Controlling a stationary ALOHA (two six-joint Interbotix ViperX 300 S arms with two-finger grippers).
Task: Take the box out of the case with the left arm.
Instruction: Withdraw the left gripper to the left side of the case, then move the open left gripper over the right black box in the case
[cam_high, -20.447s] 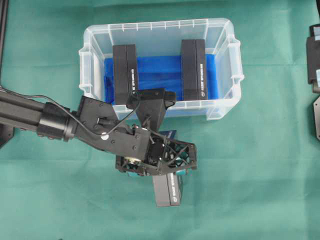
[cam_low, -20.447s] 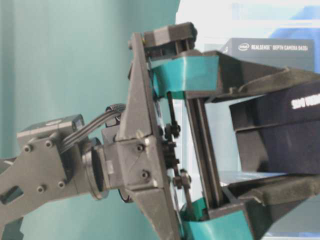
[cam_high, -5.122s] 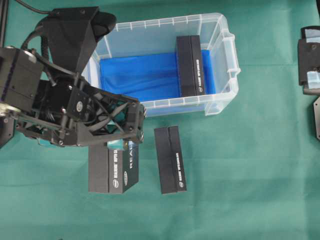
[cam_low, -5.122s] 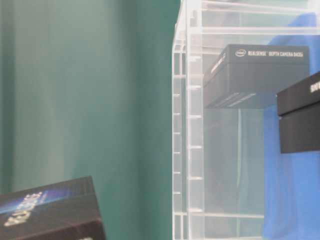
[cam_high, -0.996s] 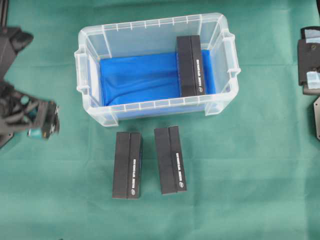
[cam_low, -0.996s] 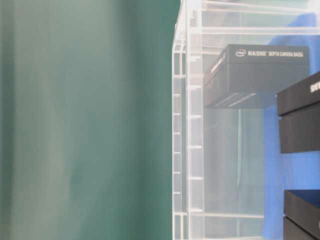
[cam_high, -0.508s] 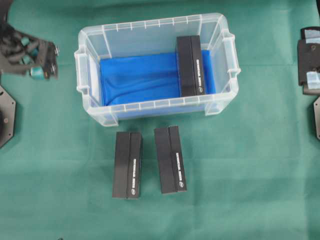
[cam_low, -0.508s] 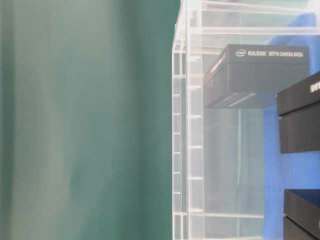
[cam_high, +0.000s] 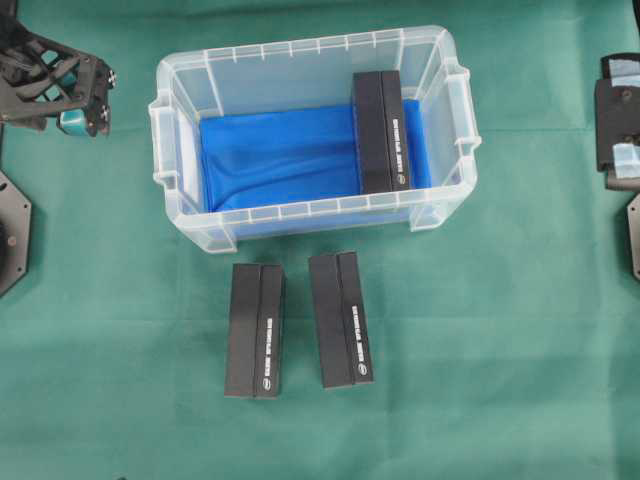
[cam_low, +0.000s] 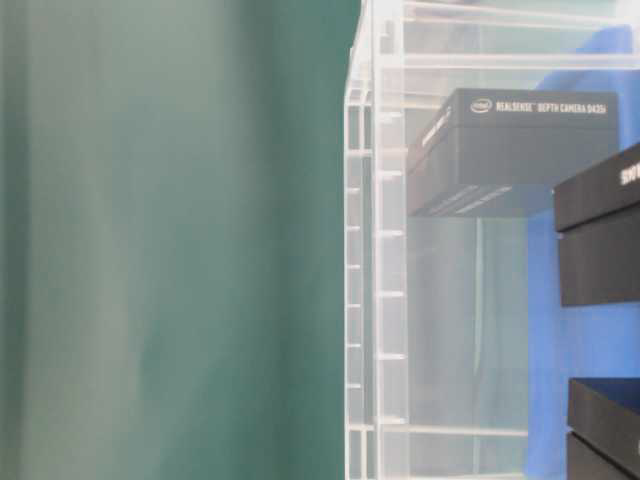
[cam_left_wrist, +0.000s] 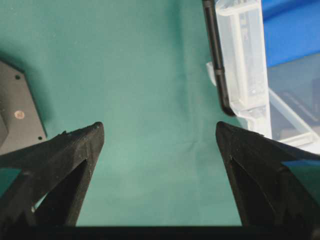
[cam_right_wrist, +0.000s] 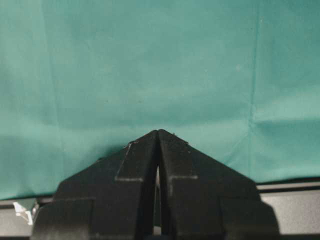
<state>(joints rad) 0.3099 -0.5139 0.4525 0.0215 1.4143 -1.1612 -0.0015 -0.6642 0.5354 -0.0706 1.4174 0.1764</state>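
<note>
1. The left gripper (cam_left_wrist: 159, 131) is being held wide open with nothing between its black fingers (cam_left_wrist: 75, 150); in the overhead view it (cam_high: 75, 85) is being carried near the far left corner of the table, just left of the case (cam_high: 180, 190) and apart from it.
2. The right gripper (cam_right_wrist: 158, 137) is being kept closed, its two fingers pressed together over bare cloth, with nothing clamped; only part of the right arm (cam_high: 620, 120) is being shown at the right edge of the table.
3. The table is being covered by a green cloth (cam_high: 480, 350), faintly creased.
4. A dark mounting plate (cam_high: 12, 235) is being shown at the left edge of the table.
5. The case is being seen at the middle of the table toward its far edge, with blue cloth lining (cam_high: 280, 155) on its floor.
6. One black box (cam_high: 380, 130) is lying inside the case, against its right end.
7. Two more black boxes are lying on the cloth just in front of the case, side by side and apart: a left one (cam_high: 255, 330) and a right one (cam_high: 340, 320).
</note>
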